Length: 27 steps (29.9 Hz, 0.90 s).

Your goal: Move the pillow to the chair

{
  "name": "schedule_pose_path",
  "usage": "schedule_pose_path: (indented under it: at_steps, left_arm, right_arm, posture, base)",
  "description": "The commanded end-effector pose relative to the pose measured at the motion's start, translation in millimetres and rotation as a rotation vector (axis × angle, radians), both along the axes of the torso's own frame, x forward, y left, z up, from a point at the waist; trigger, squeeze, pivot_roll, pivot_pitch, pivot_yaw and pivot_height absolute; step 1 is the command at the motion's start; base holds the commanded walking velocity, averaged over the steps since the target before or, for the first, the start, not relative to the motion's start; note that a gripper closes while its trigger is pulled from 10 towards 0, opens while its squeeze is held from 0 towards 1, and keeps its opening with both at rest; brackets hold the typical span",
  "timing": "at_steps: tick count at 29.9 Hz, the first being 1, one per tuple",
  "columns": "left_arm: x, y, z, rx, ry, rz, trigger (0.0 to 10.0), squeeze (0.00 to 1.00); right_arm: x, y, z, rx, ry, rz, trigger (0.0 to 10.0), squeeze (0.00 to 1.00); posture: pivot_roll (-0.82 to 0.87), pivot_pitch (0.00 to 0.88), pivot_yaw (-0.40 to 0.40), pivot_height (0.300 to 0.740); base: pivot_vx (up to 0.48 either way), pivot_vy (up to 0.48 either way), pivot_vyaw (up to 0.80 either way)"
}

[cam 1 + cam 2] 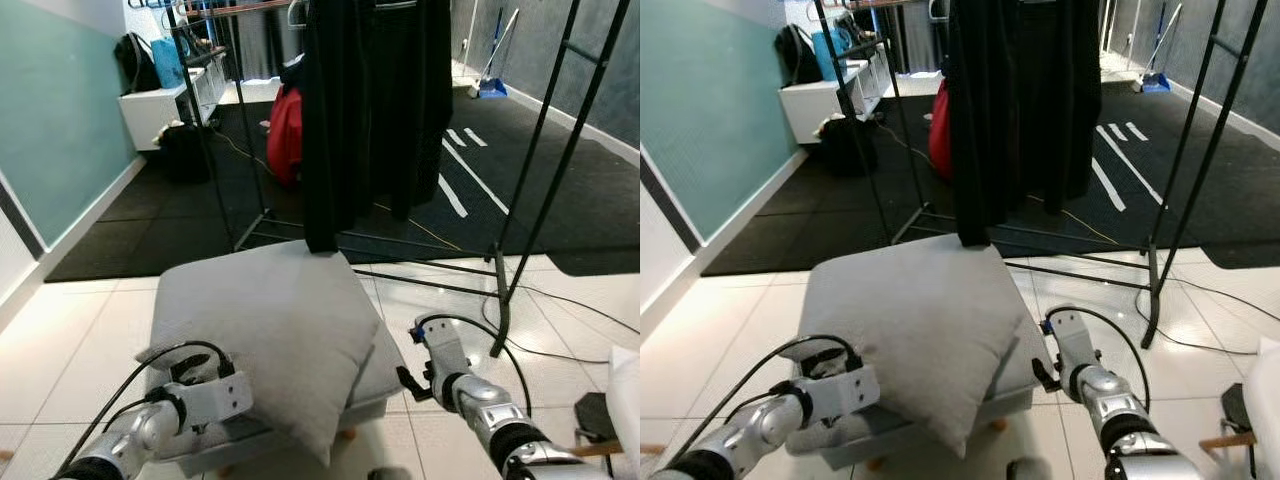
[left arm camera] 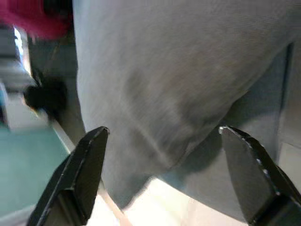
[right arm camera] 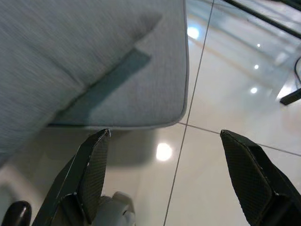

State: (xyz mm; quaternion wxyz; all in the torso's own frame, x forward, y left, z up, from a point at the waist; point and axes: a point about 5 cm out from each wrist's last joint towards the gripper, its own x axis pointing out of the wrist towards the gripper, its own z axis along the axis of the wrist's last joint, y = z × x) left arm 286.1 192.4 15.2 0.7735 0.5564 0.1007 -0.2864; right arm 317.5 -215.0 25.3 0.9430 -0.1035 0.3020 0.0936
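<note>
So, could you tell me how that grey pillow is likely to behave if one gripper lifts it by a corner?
The grey pillow would probably sag and fold, since its corner already droops over the edge of the stool. It looks plump, so likely light for its size. Its woven fabric seems unlikely to slip between the left gripper fingers.

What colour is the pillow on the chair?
Plain light grey; the pillow shows best in the left eye view.

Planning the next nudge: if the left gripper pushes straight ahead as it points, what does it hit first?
Most likely the grey pillow: the open left gripper points at its bulging side, close ahead, though depth is unclear.
</note>
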Motion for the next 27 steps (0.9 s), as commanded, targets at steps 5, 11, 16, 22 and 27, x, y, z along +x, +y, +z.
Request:
schedule_pose_path:
  at_steps: [5,11,16,22,27]
  left_arm:
    - [4.9,3.7,9,0.167,-0.117,-0.147,10.0,0.00]
    - [3.6,3.4,6,0.257,-0.185,-0.230,10.0,0.00]
    - [-2.3,-3.1,-2,0.282,-0.141,-0.289,10.0,0.00]
    - [-6.4,-4.6,-9,0.310,-0.111,-0.315,10.0,0.00]
    - [-9.9,-4.7,-13,0.311,-0.058,-0.329,10.0,0.00]
  right_arm:
    - [5.9,-3.8,8,-0.005,-0.010,-0.009,10.0,0.00]
    - [7.7,-9.8,12,-0.004,-0.022,-0.023,10.0,0.00]
    - [9.6,-12.8,15,-0.002,-0.031,-0.030,10.0,0.00]
    - [12.3,-14.3,19,-0.004,-0.043,-0.031,10.0,0.00]
    - [15.4,-18.0,25,-0.004,-0.059,-0.039,10.0,0.00]
  posture:
    - [-0.22,0.000,0.032,0.540]
    - [-0.23,0.010,0.034,0.515]
    - [-0.23,0.022,0.032,0.500]
    - [-0.24,0.033,0.029,0.485]
    - [-0.24,0.042,0.027,0.470]
  base:
    - [0.000,0.000,0.00]
    - [0.000,0.000,0.00]
    - [0.000,0.000,0.00]
    - [0.000,0.000,0.00]
    - [0.000,0.000,0.00]
